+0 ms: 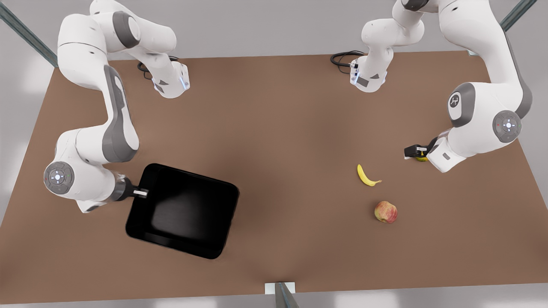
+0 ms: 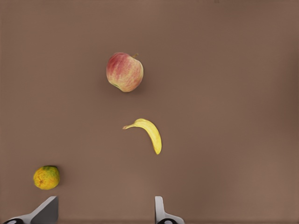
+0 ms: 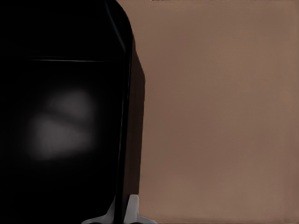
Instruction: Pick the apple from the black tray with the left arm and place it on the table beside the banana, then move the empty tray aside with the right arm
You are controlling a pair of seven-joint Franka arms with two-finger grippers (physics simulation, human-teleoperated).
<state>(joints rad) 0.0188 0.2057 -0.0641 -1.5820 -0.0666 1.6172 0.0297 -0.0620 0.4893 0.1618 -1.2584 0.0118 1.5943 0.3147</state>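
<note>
No words, labels or numbers can be read anywhere. The one sign is a small white logo mark on the grey joint cap (image 1: pixel 454 102) of the arm at the front view's right; its letters cannot be made out.

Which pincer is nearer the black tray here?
Right. The right pincer is shut on the black tray rim; the left pincer hovers open far across the table, by the fruit.

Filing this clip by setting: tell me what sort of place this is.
Likely a simulated robot test bench: a bare brown table with metal frame posts, plain grey surroundings, and only a black tray, apple, banana and small citrus fruit.
</note>
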